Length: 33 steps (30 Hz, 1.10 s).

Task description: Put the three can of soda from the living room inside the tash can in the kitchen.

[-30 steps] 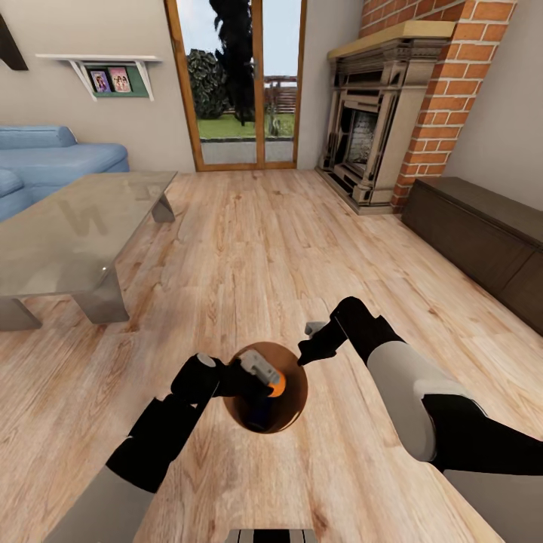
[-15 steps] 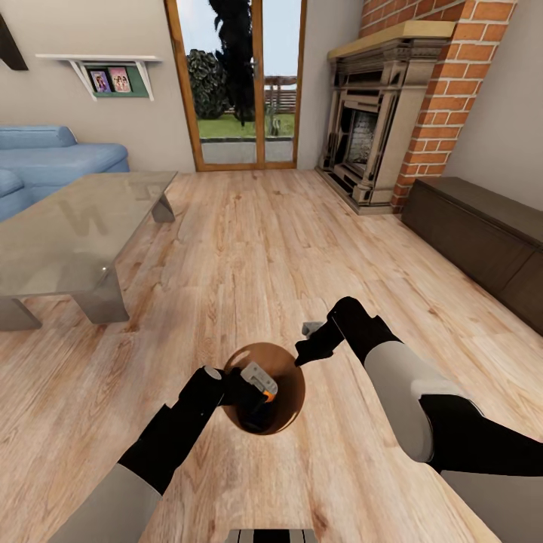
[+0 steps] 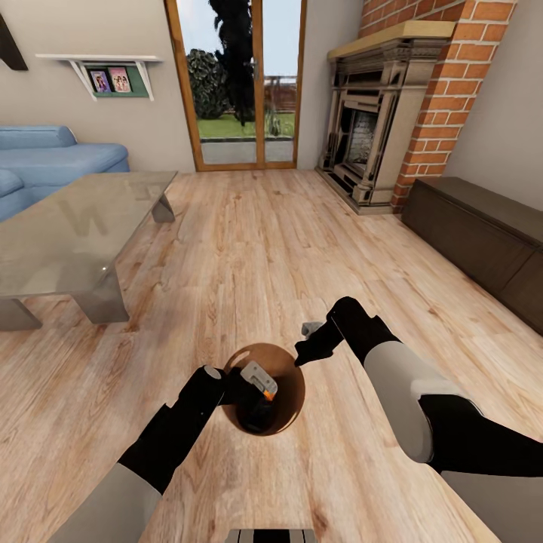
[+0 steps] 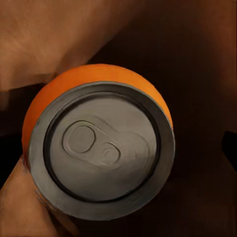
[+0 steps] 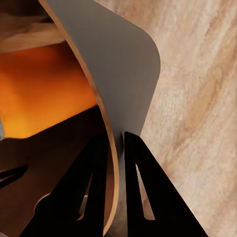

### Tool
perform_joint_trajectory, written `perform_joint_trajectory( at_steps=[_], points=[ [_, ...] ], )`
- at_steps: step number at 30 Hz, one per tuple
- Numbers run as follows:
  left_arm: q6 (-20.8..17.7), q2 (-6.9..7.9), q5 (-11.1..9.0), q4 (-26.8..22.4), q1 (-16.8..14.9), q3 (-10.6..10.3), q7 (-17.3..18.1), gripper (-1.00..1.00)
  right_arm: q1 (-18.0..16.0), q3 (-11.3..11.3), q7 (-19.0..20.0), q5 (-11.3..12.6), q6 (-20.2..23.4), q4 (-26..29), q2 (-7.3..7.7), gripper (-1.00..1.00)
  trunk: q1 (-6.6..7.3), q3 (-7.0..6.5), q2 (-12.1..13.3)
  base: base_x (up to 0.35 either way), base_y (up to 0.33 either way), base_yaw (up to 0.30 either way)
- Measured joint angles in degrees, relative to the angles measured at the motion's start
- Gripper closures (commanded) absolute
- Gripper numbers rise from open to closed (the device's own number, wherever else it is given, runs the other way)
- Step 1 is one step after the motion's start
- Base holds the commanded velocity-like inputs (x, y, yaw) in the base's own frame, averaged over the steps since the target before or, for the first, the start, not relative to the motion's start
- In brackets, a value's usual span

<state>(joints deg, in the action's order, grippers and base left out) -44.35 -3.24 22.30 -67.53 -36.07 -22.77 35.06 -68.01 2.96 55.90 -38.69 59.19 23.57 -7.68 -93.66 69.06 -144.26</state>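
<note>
Left gripper (image 3: 260,386) down inside the tash can (image 3: 290,392), open wide around an orange can of soda (image 4: 98,153), lowered for a sure drop. Right gripper (image 5: 116,182) pressed together on the rim, steadying it on the floor (image 3: 264,249).

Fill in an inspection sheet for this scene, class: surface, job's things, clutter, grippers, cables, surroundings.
Surface: wood floor.
Job's things: brown bin on the floor; orange can over its dark inside.
Clutter: nothing seen.
Grippers: left gripper reaches into the bin with the can at its tip; right gripper pinches the bin's rim.
Cables: nothing seen.
Surroundings: glass table, blue sofa, brick fireplace, glass door, dark cabinet.
</note>
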Motion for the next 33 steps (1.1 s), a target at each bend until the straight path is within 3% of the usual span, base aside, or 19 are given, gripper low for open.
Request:
perform_joint_trajectory(
  at_steps=[14, 20, 23, 27, 29, 32, 33],
  points=[
    [-0.43, 0.43, -0.27, -2.67, 0.1, 0.35, 0.56, -1.0, 0.0, -0.05, 0.0, -0.09, 0.0, 0.0, 0.04, 1.0, 0.0, 0.0, 0.0, 0.0, 0.0, 0.0],
    [-0.76, 0.87, -0.65, -12.2, 0.36, 0.91, 3.5, -1.0, 0.0, -0.1, -0.01, -0.19, -0.03, -0.04, 0.12, 1.0, 0.0, 0.0, 0.0, 0.0, 0.0, 0.0],
    [-0.88, 1.52, -0.67, -15.81, 0.49, 3.06, 5.43, -1.0, 0.0, -0.07, 0.0, -0.09, 0.02, -0.04, 0.16, 1.0, 0.0, 0.0, 0.0, 0.0, 0.0, 0.0],
    [-0.79, 2.44, -0.7, -18.65, 0.54, 9.23, 9.44, -1.0, 0.0, -0.07, -0.02, -0.33, -0.08, -0.08, 0.21, 1.0, 0.0, 0.0, 0.0, 0.0, 0.0, 0.0],
    [-0.45, 3.15, -0.61, -19.69, 0.55, 15.75, 13.27, -1.0, 0.0, -0.06, -0.05, -0.3, -0.06, -0.08, 0.21, 1.0, 0.0, 0.0, 0.0, 0.0, 0.0, 0.0],
    [-0.27, 3.43, -0.7, -20.04, 0.56, 22.54, 16.09, -1.0, 0.0, -0.02, -0.25, -0.13, 0.01, -0.08, 0.22, 1.0, 0.0, 0.0, 0.0, 0.0, 0.0, 0.0],
    [0.12, 3.54, -0.62, -20.15, 0.56, 26.9, 17.54, -1.0, 0.0, 0.01, -0.44, -0.07, 0.05, -0.09, 0.22, 1.0, 0.0, 0.0, 0.0, 0.0, 0.0, 0.0]
  ],
)
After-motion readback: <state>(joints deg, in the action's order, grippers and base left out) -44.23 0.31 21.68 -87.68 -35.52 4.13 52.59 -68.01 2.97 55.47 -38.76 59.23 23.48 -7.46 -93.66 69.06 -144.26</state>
